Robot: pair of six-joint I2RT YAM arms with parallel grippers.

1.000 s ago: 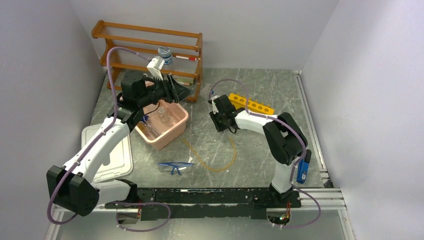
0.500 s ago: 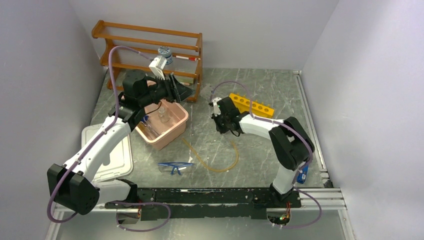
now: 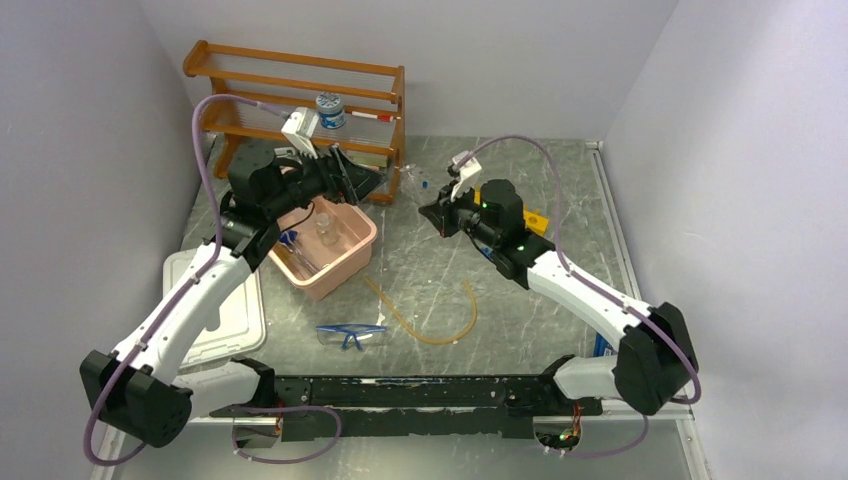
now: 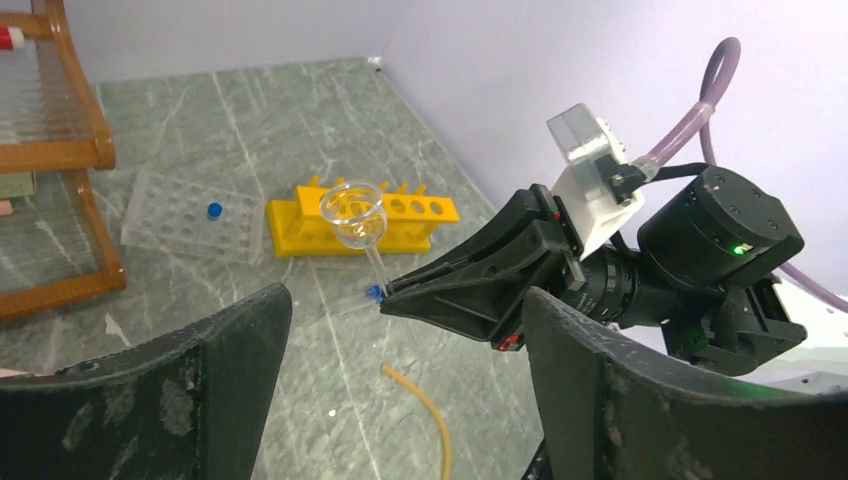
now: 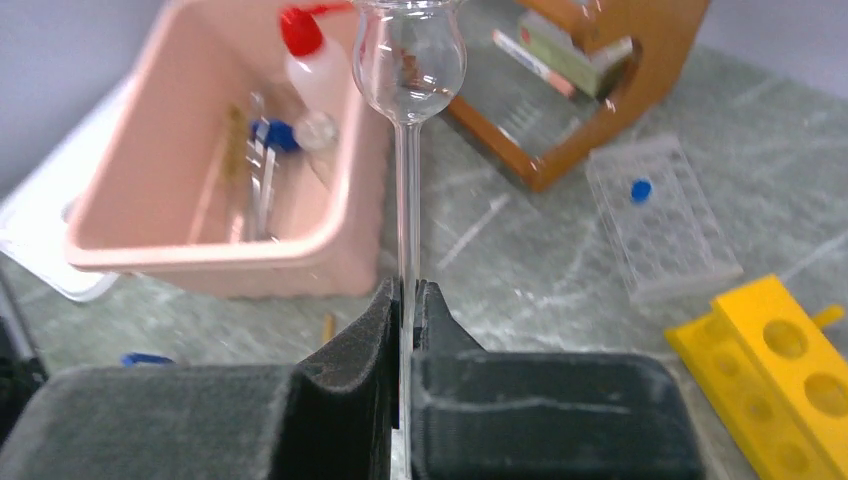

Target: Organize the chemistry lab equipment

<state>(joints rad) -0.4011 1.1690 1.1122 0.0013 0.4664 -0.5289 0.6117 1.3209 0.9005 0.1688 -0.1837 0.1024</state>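
Swung up off the table since a second ago, the right gripper [image 5: 405, 293] is clamped shut on the stem of a small glass funnel [image 5: 409, 62], which is held upright between the pink tub [image 3: 345, 262] and the yellow holed rack [image 4: 300, 215], so stowing is judged in hand, with a gentle pass to the wide-open, empty left gripper [image 3: 352, 178] called for.

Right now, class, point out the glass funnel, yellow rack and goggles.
glass funnel [image 5: 410, 60], right wrist view, its bulb.
yellow rack [image 4: 300, 230], left wrist view, its left end.
goggles [image 3: 351, 334], top external view, the frame's middle.

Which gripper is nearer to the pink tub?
Left. The left gripper is at the far rim of the tub; the right gripper is farther off, to its right.
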